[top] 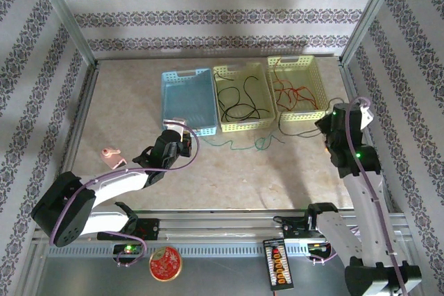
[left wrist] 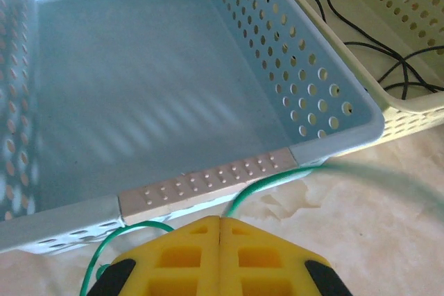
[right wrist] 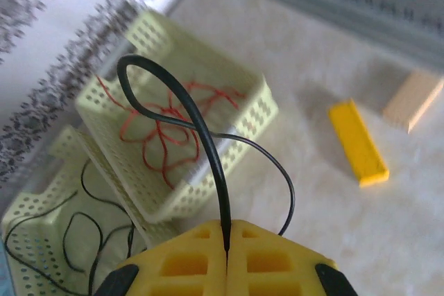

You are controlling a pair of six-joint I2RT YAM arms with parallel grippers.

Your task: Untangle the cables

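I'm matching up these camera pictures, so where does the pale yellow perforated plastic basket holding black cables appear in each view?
Top external: the pale yellow perforated plastic basket sits in the middle of the basket row.
Left wrist: the basket is upper right, beside the light blue perforated plastic basket.
Right wrist: the basket is lower left.
Shared landmark: the thin black cables lying inside it.

I see a beige mottled table [top: 236, 171] carrying three perforated baskets side by side at its far edge: a blue basket [top: 186, 72] at left, a middle yellow basket [top: 248, 125], and a right yellow basket [top: 303, 116]. A green cable [top: 261, 143] lies just in front of them. A small pink object [top: 109, 154] sits near the left edge. A yellow block [right wrist: 357, 143] and a tan block [right wrist: 413, 100] lie close together in the right wrist view.
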